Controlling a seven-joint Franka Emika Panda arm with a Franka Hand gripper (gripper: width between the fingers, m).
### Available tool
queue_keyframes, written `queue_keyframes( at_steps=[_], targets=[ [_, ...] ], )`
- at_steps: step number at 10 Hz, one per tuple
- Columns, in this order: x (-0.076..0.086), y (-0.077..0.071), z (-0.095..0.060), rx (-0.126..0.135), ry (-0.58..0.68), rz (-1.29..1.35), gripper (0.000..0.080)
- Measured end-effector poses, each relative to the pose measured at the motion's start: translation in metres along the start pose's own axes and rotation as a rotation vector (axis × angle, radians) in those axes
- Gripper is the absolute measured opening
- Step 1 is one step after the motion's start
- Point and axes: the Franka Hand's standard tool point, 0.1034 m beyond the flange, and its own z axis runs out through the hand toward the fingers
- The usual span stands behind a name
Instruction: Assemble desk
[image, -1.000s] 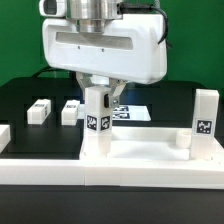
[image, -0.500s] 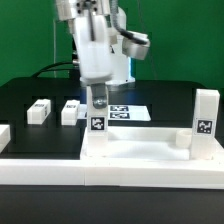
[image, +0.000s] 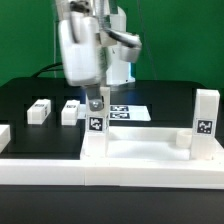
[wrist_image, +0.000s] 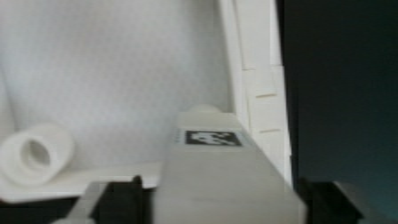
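— Wrist view first: what is the claw (wrist_image: 214, 203) doing?
— It is closed, its fingers (wrist_image: 324, 200) gripping an upright leg (wrist_image: 228, 165), with a dark finger pad showing on each side.
— Where is that leg sitting?
— It is standing on the desk panel (wrist_image: 107, 80), close against the rim (wrist_image: 260, 70), with a round ring (wrist_image: 32, 155) lying nearby.
— And what is the exterior view showing?
— The leg is rising at the panel's corner on the exterior view's left, and a second leg (image: 205, 120) is standing at the right corner. Two loose legs (image: 40, 110) are lying on the black counter (image: 20, 95) behind, with the marker board (image: 125, 112) beside them. A white rail (image: 110, 178) is running along the front.
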Motion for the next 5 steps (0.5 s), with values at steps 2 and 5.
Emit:
queue_keyframes(
  at_steps=[2, 5],
  targets=[
    [-0.0017, -0.0013, -0.0013, -0.002, 0.013, -0.297, 0.0617],
    [-0.0016, -0.0011, -0.0015, -0.009, 0.019, -0.541, 0.0648]
  ],
)
